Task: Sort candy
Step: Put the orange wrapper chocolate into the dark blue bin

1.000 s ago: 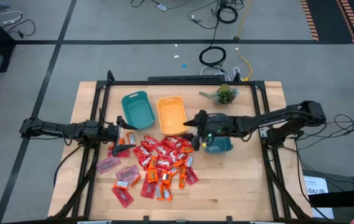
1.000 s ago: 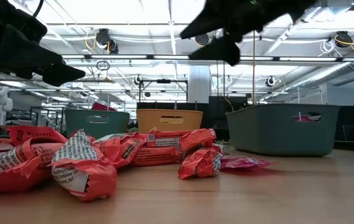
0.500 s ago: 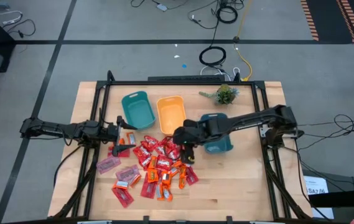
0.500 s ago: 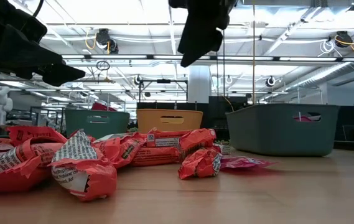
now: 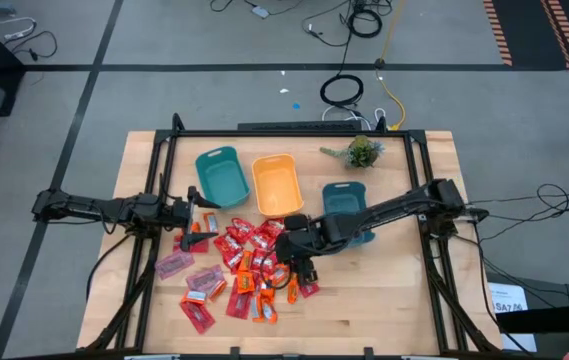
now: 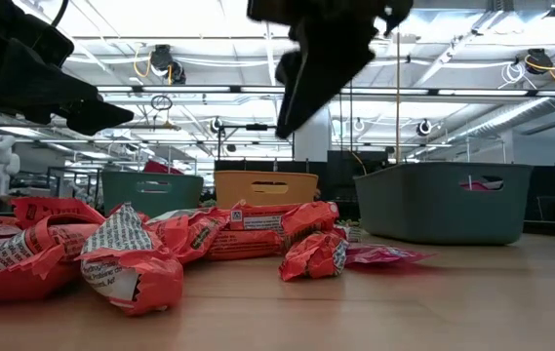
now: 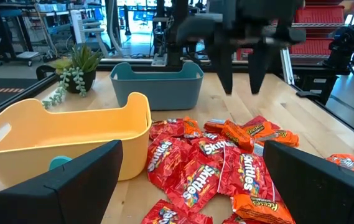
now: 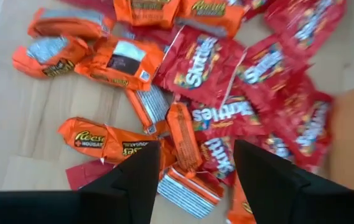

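We see the candy [image 5: 249,262], shiny red and orange wrappers heaped; right hand [image 5: 301,266] spread above its three-o'clock edge

The right gripper [image 5: 304,266] has swung away from the teal bin [image 5: 345,200] beside the small plant, where it hung a second ago, and now sits over the near-right edge of the candy pile [image 5: 249,262]. Its arm now stretches lower across the worktop, leaving only the back of that bin uncovered. In the low view the gripper [image 6: 301,88] has shifted leftward and dropped lower. Its jaws stand narrower than before, parted, with an orange wrapper [image 8: 186,138] between them.
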`<action>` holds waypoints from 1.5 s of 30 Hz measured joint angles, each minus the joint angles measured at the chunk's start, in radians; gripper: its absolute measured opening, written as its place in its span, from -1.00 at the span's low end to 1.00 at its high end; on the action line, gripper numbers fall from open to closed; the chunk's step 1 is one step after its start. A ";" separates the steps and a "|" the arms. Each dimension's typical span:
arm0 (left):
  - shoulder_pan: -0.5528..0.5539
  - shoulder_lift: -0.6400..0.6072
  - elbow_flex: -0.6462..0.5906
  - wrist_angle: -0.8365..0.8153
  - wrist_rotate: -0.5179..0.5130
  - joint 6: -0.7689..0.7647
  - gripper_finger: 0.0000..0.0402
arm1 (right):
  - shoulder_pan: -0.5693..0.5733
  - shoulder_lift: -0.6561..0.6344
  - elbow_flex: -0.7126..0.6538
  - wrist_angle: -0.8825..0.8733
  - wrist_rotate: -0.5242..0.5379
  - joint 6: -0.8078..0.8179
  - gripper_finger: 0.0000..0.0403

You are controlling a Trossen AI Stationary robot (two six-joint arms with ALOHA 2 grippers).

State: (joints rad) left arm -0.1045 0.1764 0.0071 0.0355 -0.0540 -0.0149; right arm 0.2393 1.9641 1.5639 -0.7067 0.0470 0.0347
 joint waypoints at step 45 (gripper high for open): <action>0.000 0.000 0.000 -0.012 0.000 0.000 0.97 | 0.005 0.161 0.098 -0.026 0.003 -0.017 -0.67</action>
State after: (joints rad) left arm -0.1043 0.1764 0.0071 0.0238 -0.0536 -0.0151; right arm 0.2440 2.1246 1.6617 -0.7323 0.0498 0.0181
